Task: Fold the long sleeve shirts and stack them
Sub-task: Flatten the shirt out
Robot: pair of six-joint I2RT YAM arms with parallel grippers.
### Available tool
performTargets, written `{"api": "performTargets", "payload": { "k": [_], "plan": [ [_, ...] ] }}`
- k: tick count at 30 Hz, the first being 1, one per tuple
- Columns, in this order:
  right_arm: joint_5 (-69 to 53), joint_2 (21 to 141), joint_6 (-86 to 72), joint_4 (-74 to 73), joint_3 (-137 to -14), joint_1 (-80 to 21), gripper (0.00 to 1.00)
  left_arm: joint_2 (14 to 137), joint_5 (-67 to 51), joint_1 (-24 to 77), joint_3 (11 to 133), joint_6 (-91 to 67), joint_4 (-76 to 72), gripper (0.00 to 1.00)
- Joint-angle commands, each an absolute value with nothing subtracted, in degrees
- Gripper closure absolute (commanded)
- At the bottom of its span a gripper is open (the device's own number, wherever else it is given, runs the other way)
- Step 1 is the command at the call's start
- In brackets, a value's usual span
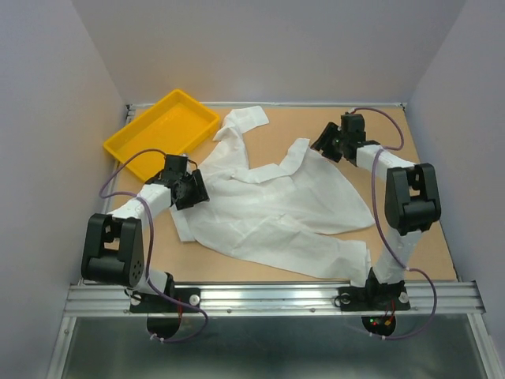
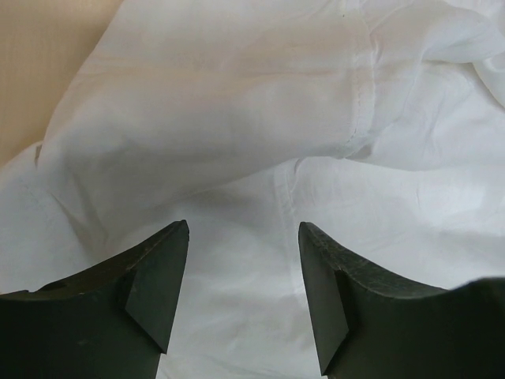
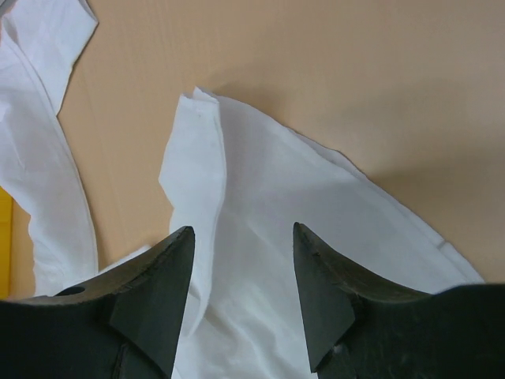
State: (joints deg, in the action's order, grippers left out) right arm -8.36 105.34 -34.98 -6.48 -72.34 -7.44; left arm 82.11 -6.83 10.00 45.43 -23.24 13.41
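Observation:
One white long sleeve shirt (image 1: 276, 213) lies crumpled and spread across the brown table, a sleeve reaching toward the back. My left gripper (image 1: 193, 189) hovers over its left edge. In the left wrist view the left gripper (image 2: 243, 225) is open, with only wrinkled white fabric (image 2: 237, 118) below the fingers. My right gripper (image 1: 327, 142) is at the shirt's far right corner. The right wrist view shows the right gripper (image 3: 243, 227) open just above a folded fabric corner (image 3: 260, 197), holding nothing.
A yellow plastic tray (image 1: 162, 130) sits at the back left, touching the shirt's sleeve. Bare brown table (image 1: 410, 237) shows to the right of the shirt and along the back. Grey walls enclose the table on three sides.

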Motion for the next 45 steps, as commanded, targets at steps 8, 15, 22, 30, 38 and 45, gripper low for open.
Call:
{"api": "performTargets", "payload": {
  "k": [8,15,22,30,38,45],
  "plan": [
    [-14.9,121.8,-41.4,5.0,-86.5,-9.0,0.43,86.3,-9.5,9.9,43.6,-25.5,8.8,0.31],
    [-15.9,127.2,-42.4,5.2,-93.1,-9.0,0.67,88.2,-9.3,9.9,42.4,-25.5,7.7,0.31],
    [-6.7,124.2,-41.4,5.3,-92.9,-6.0,0.99,89.8,-9.5,9.9,42.1,-25.2,7.8,0.32],
    [5.0,117.6,-40.1,5.2,-90.5,-0.3,0.99,90.8,-11.0,9.9,44.8,-22.8,8.5,0.32],
    [10.1,115.2,-38.8,5.2,-91.1,4.4,0.99,94.7,-12.7,10.2,55.3,-18.3,8.5,0.25],
    [13.0,115.6,-35.6,4.4,-93.7,7.6,0.85,98.5,-16.4,10.4,67.3,-17.8,6.6,0.06]
  ]
}}
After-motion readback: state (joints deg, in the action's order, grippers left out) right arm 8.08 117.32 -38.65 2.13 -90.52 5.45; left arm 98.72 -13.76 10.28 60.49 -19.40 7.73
